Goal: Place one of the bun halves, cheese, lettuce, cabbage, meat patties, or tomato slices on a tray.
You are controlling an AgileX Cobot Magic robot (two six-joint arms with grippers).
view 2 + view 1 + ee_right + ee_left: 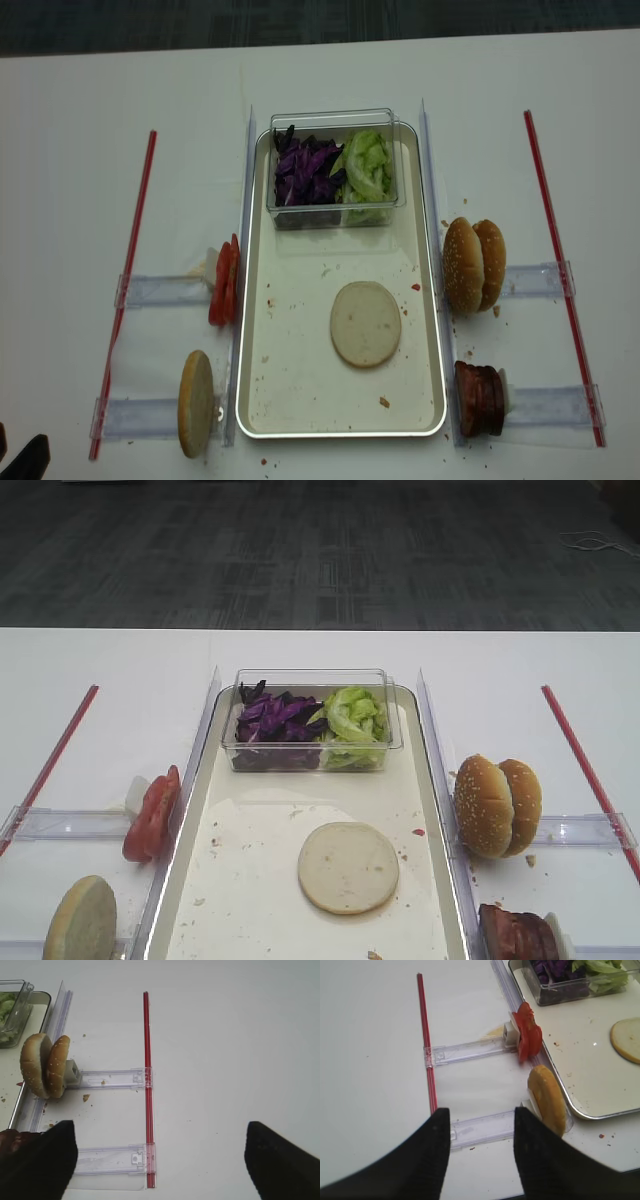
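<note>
A plain bun half [348, 867] lies flat, cut face up, on the silver tray [250, 920]. Another bun half [547, 1100] stands on edge left of the tray, beside the tomato slices [527, 1035]. Cabbage [275, 720] and lettuce [352, 720] fill a clear tub at the tray's far end. Meat patties [479, 398] stand right of the tray. No cheese is in view. My left gripper [481, 1115] hovers open and empty over a clear rail, just left of the standing bun half. My right gripper [160, 1127] is wide open over the red strip, holding nothing.
Two sesame bun halves [497, 805] stand on edge right of the tray. Clear plastic rails [107, 1078] and red strips [426, 1040] lie on the white table on both sides. Crumbs speckle the tray floor. The table's far edge meets dark carpet.
</note>
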